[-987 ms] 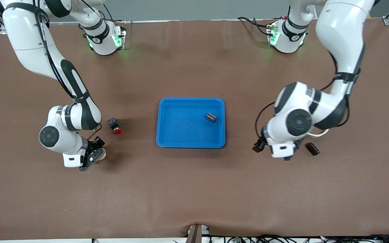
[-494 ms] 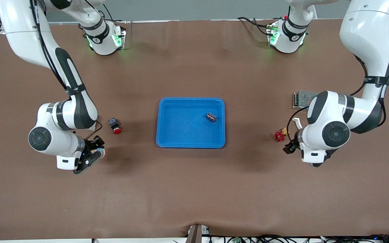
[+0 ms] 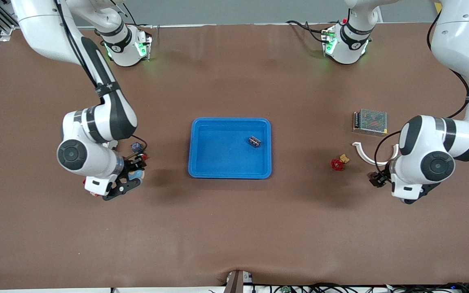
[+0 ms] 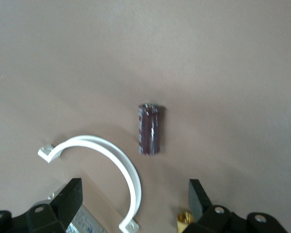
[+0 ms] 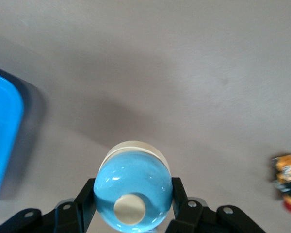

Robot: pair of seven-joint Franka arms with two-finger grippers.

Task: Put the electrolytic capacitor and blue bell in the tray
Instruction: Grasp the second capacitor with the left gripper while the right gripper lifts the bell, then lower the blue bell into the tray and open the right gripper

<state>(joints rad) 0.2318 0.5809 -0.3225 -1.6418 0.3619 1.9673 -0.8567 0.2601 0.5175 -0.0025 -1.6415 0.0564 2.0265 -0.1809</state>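
Observation:
The bright-blue tray lies mid-table with a small dark part in it. My right gripper is shut on the light-blue bell, which has a cream button and base. It holds the bell above the table, beside the tray's rim on the right arm's side. My left gripper is open over the table at the left arm's end. A dark cylindrical capacitor lies on the table just ahead of its fingertips. In the front view the left hand covers most of it.
A red push button lies close by the right gripper. A white curved clamp, a red valve with a brass fitting and a metal mesh box lie near the left gripper.
The right arm has carried the bell toward the tray. The left arm has swung away from the tray toward its own end, uncovering the valve, clamp and mesh box.

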